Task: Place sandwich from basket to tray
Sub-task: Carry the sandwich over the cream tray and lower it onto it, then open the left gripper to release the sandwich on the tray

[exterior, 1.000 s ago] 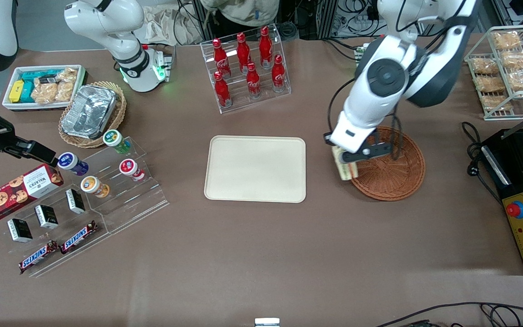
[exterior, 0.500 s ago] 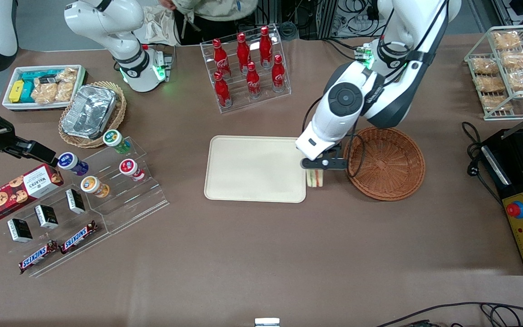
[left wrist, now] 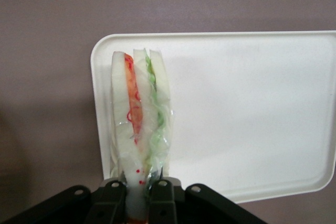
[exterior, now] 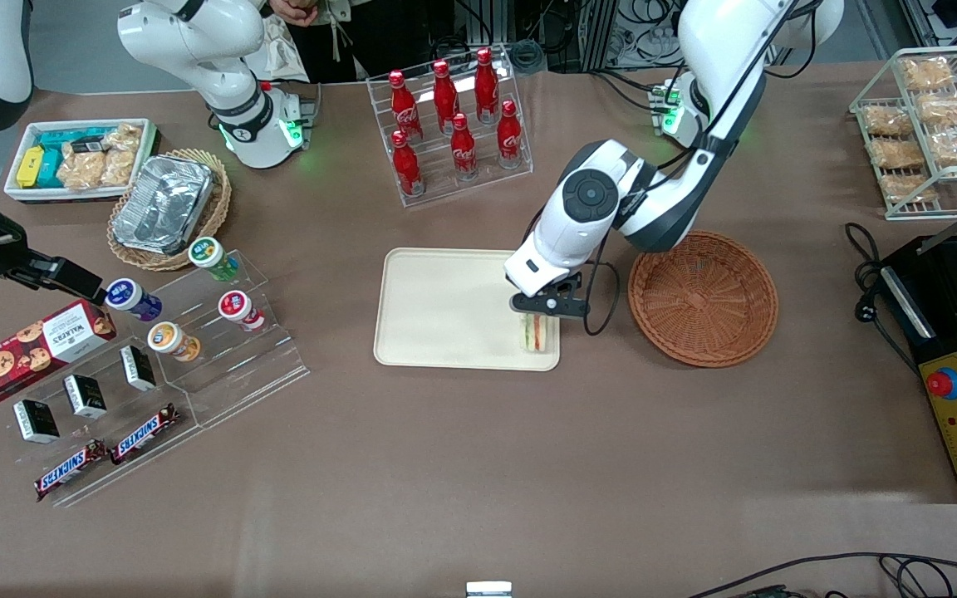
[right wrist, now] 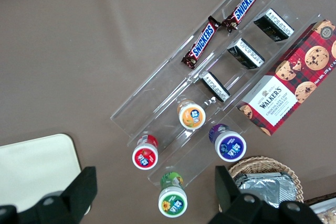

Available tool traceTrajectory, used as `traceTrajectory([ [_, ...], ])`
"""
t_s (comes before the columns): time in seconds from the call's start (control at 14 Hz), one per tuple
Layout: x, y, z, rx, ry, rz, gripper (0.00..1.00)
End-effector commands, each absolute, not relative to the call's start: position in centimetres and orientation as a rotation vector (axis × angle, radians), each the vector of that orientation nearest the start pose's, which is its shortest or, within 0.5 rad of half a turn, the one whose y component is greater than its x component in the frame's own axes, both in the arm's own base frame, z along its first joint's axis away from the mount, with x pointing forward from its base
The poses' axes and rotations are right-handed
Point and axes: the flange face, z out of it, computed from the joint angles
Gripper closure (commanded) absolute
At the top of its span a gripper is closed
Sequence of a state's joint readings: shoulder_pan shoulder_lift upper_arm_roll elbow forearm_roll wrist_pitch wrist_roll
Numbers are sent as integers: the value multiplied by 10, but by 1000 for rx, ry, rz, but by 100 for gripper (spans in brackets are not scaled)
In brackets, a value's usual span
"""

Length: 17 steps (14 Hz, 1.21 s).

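My left gripper (exterior: pixel 543 307) is shut on the sandwich (exterior: pixel 535 333), a wrapped wedge of white bread with red and green filling. It hangs over the corner of the cream tray (exterior: pixel 445 307) nearest the front camera, on the basket's side. In the left wrist view the sandwich (left wrist: pixel 139 116) stands pinched between the black fingers (left wrist: pixel 111 203), with the tray (left wrist: pixel 252 114) beneath it. I cannot tell whether it touches the tray. The reddish-brown wicker basket (exterior: pixel 703 299) sits beside the tray, toward the working arm's end, with nothing in it.
A rack of red cola bottles (exterior: pixel 449 124) stands farther from the front camera than the tray. Toward the parked arm's end are a clear stand with cups (exterior: pixel 221 311), a lighter basket with a foil container (exterior: pixel 167 208) and a cookie box (exterior: pixel 30 349). A black control box (exterior: pixel 956 365) lies past the basket.
The gripper has carried the sandwich from the basket's rim, across the bare table, to above the tray's corner. The basket now holds nothing.
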<state>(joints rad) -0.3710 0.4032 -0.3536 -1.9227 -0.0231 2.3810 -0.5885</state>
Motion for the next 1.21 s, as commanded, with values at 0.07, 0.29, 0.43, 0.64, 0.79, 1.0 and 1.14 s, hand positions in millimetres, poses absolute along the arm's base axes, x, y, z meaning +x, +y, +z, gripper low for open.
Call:
traceTrajectory([
  [0.07,481,-411,274,-3321,171,37,100],
  [0.29,479,-403,267,-3300,169,53,14],
  [0.43,484,-396,279,-3271,175,5,1],
  [0.64,496,-370,312,-3237,118,3,1],
  [0.79,515,-335,352,-3222,67,-43,2],
  [1.0,532,-273,406,-3169,135,-35,2],
  [1.14,544,-233,441,-3150,62,-53,1],
])
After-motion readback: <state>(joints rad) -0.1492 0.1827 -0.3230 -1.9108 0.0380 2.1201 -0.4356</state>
